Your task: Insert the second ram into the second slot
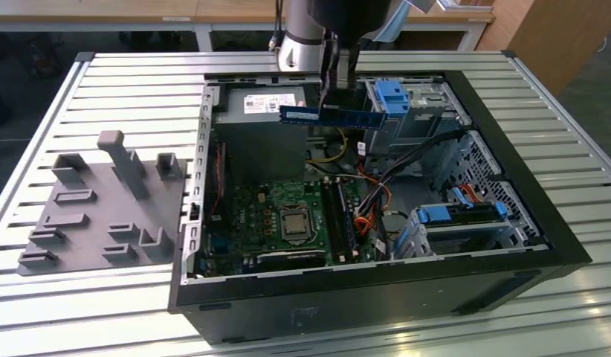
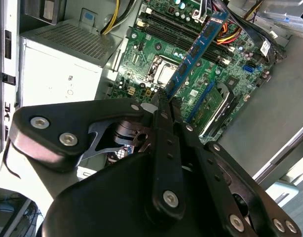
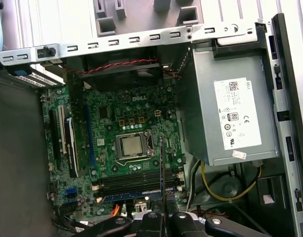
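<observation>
The second ram (image 1: pixel 335 117) is a long blue board that hangs level above the open computer case (image 1: pixel 543 223), over its far end beside the power supply. My gripper (image 1: pixel 331 108) is shut on it near its middle. In the second wrist view the ram (image 2: pixel 198 47) reaches out from the gripper (image 2: pixel 167 100) over the green motherboard. In the first wrist view the ram (image 3: pixel 162 173) appears edge-on as a thin line rising from the gripper (image 3: pixel 162 216), across the row of dark memory slots (image 3: pixel 136 180). Those slots (image 1: pixel 341 217) lie well below the ram, beside the processor socket (image 1: pixel 291 223).
A grey fixture plate (image 1: pixel 97 216) with upright holders lies on the slatted table at the exterior view's left. Inside the case are the power supply (image 3: pixel 230 118), blue drive caddies (image 1: pixel 390 97) (image 1: pixel 462 214) and loose cables (image 1: pixel 385 178) beside the slots.
</observation>
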Robot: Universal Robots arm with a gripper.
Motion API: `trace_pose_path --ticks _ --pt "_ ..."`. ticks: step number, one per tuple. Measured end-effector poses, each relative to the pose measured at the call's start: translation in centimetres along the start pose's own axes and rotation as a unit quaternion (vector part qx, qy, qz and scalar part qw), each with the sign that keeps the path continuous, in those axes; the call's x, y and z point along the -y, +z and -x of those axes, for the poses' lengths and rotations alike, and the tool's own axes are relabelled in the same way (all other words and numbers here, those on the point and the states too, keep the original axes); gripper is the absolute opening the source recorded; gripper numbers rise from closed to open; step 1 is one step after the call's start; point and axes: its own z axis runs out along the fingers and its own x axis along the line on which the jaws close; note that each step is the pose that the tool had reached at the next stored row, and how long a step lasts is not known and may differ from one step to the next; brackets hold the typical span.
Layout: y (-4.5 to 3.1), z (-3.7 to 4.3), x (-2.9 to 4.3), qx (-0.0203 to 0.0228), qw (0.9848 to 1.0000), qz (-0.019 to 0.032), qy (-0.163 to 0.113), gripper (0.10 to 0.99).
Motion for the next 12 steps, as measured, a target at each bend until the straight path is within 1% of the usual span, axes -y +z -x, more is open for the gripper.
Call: trace_pose_path --ticks 12 --pt "0.00 0.00 0.00 0.0008 0.9998 -0.0003 0.021 0.137"
